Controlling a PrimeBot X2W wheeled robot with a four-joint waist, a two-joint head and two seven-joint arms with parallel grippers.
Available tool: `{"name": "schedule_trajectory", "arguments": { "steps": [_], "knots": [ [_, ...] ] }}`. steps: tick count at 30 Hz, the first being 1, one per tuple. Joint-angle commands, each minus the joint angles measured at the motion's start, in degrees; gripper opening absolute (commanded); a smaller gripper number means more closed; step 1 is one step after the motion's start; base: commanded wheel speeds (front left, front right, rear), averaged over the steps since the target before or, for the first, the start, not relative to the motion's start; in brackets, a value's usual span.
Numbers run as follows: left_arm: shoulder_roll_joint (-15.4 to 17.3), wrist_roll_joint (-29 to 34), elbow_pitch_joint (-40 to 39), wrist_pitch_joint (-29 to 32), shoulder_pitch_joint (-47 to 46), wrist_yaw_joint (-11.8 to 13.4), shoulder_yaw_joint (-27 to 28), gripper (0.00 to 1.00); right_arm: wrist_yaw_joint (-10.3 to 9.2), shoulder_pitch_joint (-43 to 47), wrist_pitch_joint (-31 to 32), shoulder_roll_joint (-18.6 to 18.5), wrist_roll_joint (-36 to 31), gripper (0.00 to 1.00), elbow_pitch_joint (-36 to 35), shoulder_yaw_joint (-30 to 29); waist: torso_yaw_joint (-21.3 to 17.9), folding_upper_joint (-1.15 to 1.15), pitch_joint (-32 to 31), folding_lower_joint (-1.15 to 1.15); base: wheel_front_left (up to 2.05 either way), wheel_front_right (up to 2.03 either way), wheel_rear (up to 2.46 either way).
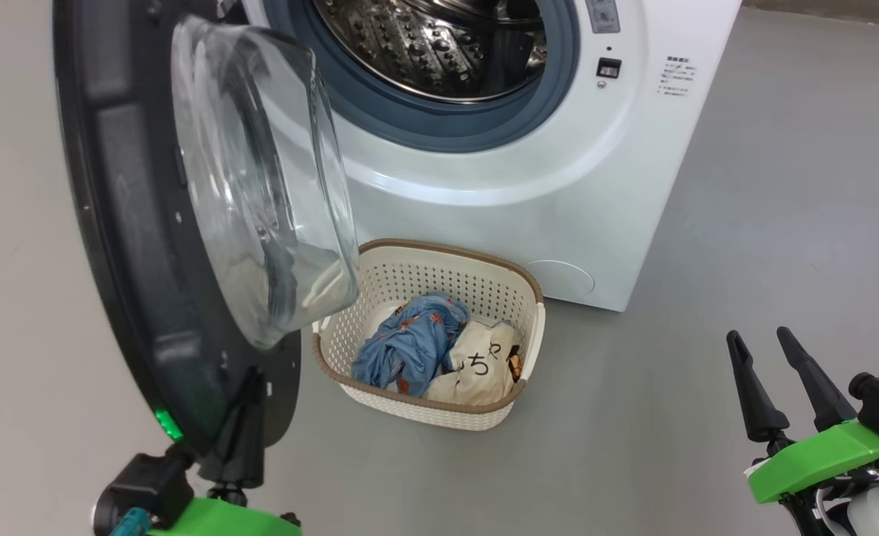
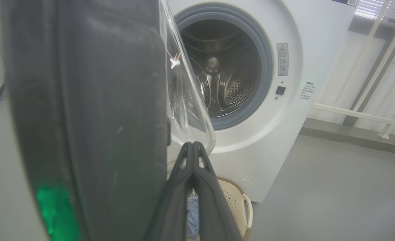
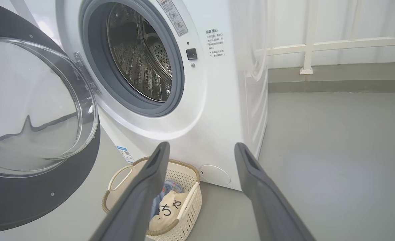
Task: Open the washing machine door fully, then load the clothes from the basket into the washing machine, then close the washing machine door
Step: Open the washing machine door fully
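Observation:
The washing machine (image 1: pixel 528 186) stands with its steel drum (image 1: pixel 446 45) exposed. Its door (image 1: pixel 134 246), black-rimmed with a clear glass bowl (image 1: pixel 260 186), is swung out to the left. My left gripper (image 1: pixel 255 380) is shut with nothing in it, its fingers lying against the inner face of the door's lower rim (image 2: pixel 83 100); its tips (image 2: pixel 192 144) meet beside the glass. The cream basket (image 1: pixel 446 283) sits on the floor before the machine, holding the clothes: a light blue garment (image 1: pixel 409 346) and a cream one (image 1: pixel 476 368). My right gripper (image 1: pixel 761 339) hovers open, right of the basket (image 3: pixel 187 214).
Grey floor (image 1: pixel 744 223) spreads to the right of the machine. A white railing (image 3: pixel 317 43) and a low ledge run along the wall behind it. The open door overhangs the basket's left end.

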Motion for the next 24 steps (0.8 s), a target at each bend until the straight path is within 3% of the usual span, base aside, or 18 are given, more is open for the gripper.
{"name": "schedule_trajectory", "arguments": {
  "steps": [1,11,24],
  "knots": [
    [1.82,0.21,-0.55,-0.37,-0.32,1.57,3.39,0.00,0.32,-0.24,-0.70,-1.11,-0.60,1.00,-1.50,0.76,0.50,0.00,-0.06,0.00,0.00,0.00,0.00],
    [3.92,-1.48,0.73,0.51,-1.62,5.11,7.87,0.00,0.32,-0.43,-0.70,-0.58,-0.68,1.00,-1.66,0.52,1.19,0.00,0.12,0.00,0.00,0.00,0.00],
    [8.96,-2.16,4.94,0.62,-4.51,7.25,12.42,0.00,0.32,0.41,-0.70,0.16,-0.61,1.00,-1.75,-0.66,1.25,0.00,-0.54,0.00,0.00,0.00,0.00]
  ]
}}
